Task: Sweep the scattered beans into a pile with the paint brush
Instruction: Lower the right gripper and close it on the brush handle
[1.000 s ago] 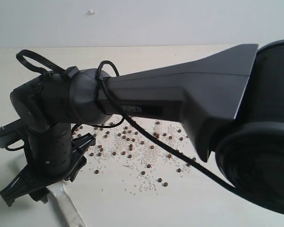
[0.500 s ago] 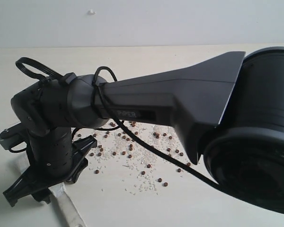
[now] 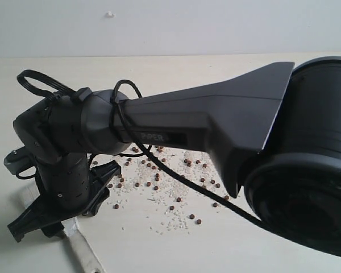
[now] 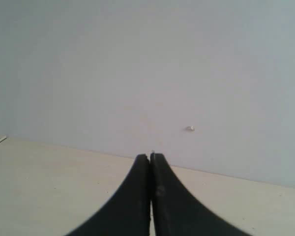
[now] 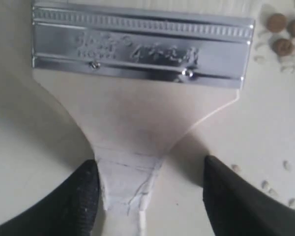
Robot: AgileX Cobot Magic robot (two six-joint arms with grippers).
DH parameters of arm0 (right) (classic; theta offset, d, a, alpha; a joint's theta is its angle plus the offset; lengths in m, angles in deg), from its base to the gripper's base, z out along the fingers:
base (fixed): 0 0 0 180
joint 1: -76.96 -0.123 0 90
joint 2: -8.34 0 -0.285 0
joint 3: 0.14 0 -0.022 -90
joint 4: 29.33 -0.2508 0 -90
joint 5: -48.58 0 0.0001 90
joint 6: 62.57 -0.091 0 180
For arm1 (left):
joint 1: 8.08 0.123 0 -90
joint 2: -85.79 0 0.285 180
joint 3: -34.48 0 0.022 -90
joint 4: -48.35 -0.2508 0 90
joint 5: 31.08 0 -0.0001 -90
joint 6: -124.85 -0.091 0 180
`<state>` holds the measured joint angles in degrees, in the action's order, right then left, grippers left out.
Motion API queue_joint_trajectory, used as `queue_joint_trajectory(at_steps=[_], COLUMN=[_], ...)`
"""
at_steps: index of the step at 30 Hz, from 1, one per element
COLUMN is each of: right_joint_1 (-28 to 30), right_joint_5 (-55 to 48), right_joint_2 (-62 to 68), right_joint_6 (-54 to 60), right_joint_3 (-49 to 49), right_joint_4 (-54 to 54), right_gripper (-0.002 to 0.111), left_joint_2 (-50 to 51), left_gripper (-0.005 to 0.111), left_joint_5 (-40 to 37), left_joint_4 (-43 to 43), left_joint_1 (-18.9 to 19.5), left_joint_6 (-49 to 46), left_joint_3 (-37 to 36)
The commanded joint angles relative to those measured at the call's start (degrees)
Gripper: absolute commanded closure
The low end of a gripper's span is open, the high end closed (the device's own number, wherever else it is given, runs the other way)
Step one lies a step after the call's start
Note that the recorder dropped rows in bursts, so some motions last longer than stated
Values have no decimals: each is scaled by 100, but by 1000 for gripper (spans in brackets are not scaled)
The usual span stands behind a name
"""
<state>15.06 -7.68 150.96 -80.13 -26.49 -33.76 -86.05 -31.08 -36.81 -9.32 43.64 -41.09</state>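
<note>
The paint brush [image 5: 137, 98] lies flat on the table, with its silver ferrule [image 5: 140, 46] and cream handle filling the right wrist view. My right gripper [image 5: 152, 196] is open and straddles the narrow taped part of the handle. One finger [image 5: 83, 196] is right beside the handle and the other stands apart from it. From the exterior view, the right gripper [image 3: 62, 219] hangs low at the left with the handle end [image 3: 82, 253] sticking out beneath it. The beans [image 3: 159, 182] lie scattered with white grains mid-table, and a few beans [image 5: 276, 22] sit by the ferrule's corner. My left gripper [image 4: 151, 158] is shut and empty.
The right arm's thick black link [image 3: 216, 125] and base joint [image 3: 307, 193] cross the exterior view and hide part of the table [image 3: 159, 250]. A pale wall [image 3: 170, 25] runs behind the table's far edge. The left wrist view faces bare tabletop [image 4: 49, 187] and wall.
The right arm has shifted a little to the left and its gripper has turned slightly over the brush handle. Jaws stay wide, and the beans have not moved.
</note>
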Motion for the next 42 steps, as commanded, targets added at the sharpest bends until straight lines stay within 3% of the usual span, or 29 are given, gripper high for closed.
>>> queue_joint_trajectory(at_steps=[1,26,33,42], right_joint_1=[-4,-4,-4,-4], right_joint_5=[226,-173,-98,-296], right_joint_2=[23,23,23,23], right_joint_6=[-71,425,207,623], right_joint_3=[-20,-20,-224,-366], right_joint_4=[-22,-342,317,65], right_gripper=[50,50,53,53], left_joint_2=[-37,-37,-37,-37], left_gripper=[107,107,107,107], left_joint_5=[0,0,0,0], left_joint_4=[-6,-6,-6,-6], left_joint_1=[11,11,11,11], left_joint_6=[14,14,14,14], left_joint_3=[-8,-8,-8,-8])
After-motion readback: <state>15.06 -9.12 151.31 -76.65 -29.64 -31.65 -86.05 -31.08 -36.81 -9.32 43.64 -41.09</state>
